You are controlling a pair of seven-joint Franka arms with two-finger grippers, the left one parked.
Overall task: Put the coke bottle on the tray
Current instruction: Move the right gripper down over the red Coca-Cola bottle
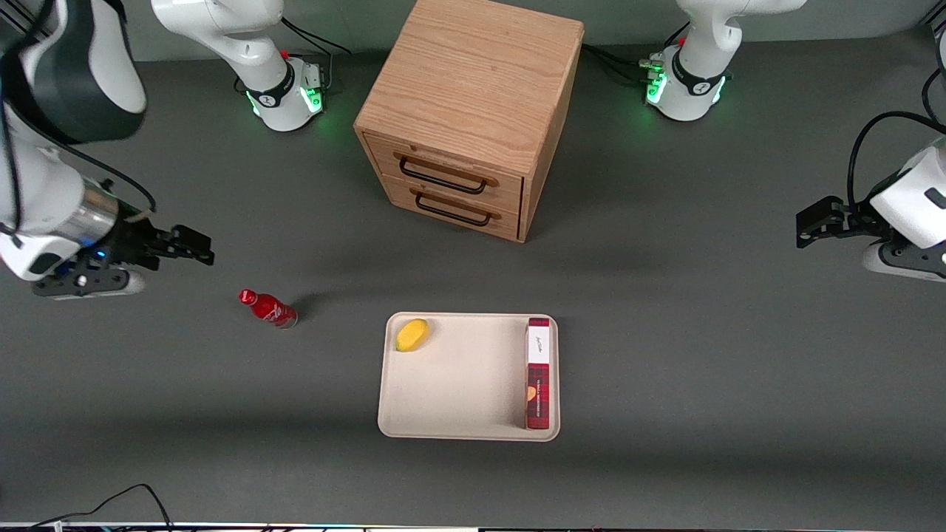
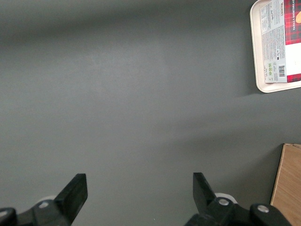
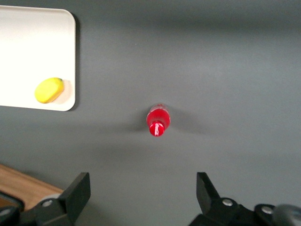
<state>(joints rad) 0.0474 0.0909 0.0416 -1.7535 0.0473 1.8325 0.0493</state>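
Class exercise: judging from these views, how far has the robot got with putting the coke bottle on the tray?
Nothing is done: the coke bottle stands on the table beside the tray, which holds only a lemon and a plaid box. The gripper hovers open, holding nothing. Grasping, carrying and placing remain.

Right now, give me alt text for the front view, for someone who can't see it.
A small red bottle stands on the gray table, off the beige tray holding a lemon and plaid box. The open tool hangs apart from the bottle.
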